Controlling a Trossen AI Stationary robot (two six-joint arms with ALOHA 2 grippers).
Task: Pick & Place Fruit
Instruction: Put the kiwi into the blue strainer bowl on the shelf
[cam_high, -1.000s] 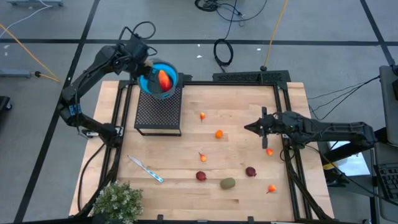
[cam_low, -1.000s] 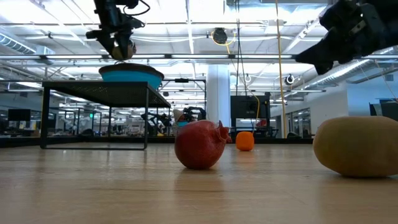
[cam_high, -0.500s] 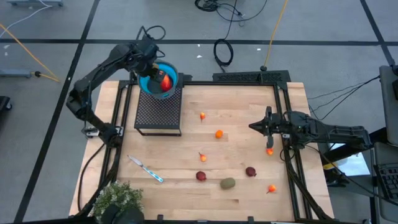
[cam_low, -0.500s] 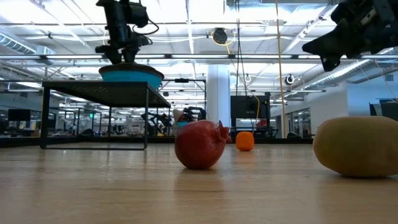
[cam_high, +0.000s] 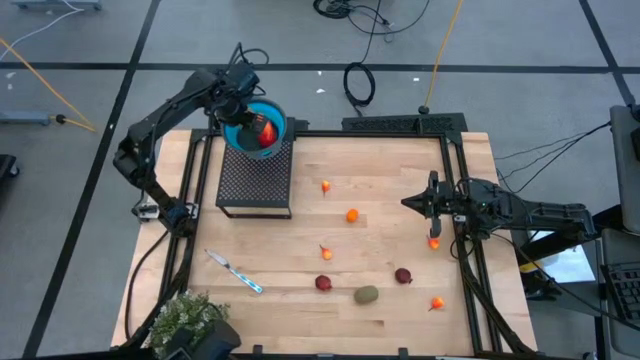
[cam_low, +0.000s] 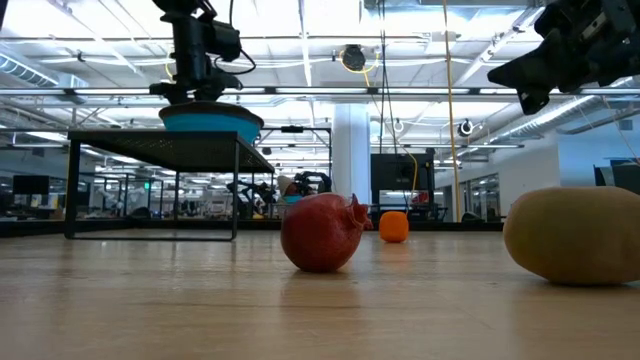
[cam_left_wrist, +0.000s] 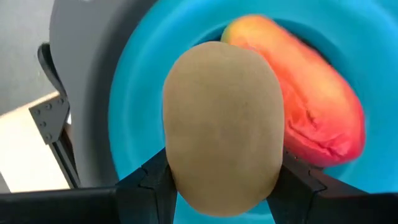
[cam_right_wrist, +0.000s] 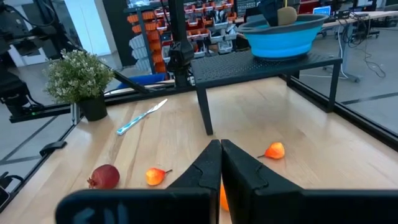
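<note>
1. Left gripper (cam_left_wrist: 221, 180) is over the blue bowl (cam_high: 262, 135), fingers clamped on either side of a tan oval fruit (cam_left_wrist: 222, 127). The fruit sits squarely between the pads, above the bowl's inside.
2. Right beside that oval, down in the bowl, lies the longer red-orange piece (cam_left_wrist: 305, 106), yellowish at one end.
3. The bowl rests on the black mesh stand (cam_high: 256, 178) at the table's far left; from the low view the left arm comes down onto the bowl's rim (cam_low: 210, 118).
4. Over to the right gripper (cam_high: 412, 204): fingers pressed flat together with nothing between them, hanging above the table's right side, well apart from the bowl.
5. Just beside that gripper on the wooden table (cam_high: 380, 160) sits a small orange ball (cam_high: 433, 243).
6. Out across the boards: an orange ball (cam_high: 352, 215) near the middle, a tiny orange piece (cam_high: 326, 186) just beyond it towards the stand, another small one (cam_high: 326, 253) nearer the front.
7. Front row: a dark red round (cam_high: 323, 283), an olive-brown oval (cam_high: 367, 294) just beside it, a second dark red round (cam_high: 403, 275), and one more orange piece (cam_high: 437, 303) at the right.
8. Down at table height, the red round (cam_low: 322, 232) and the olive oval (cam_low: 575, 236) loom large.
9. On the left front, a blue-and-white stick (cam_high: 234, 271) lies flat near a bushy green plant (cam_high: 185, 322).
</note>
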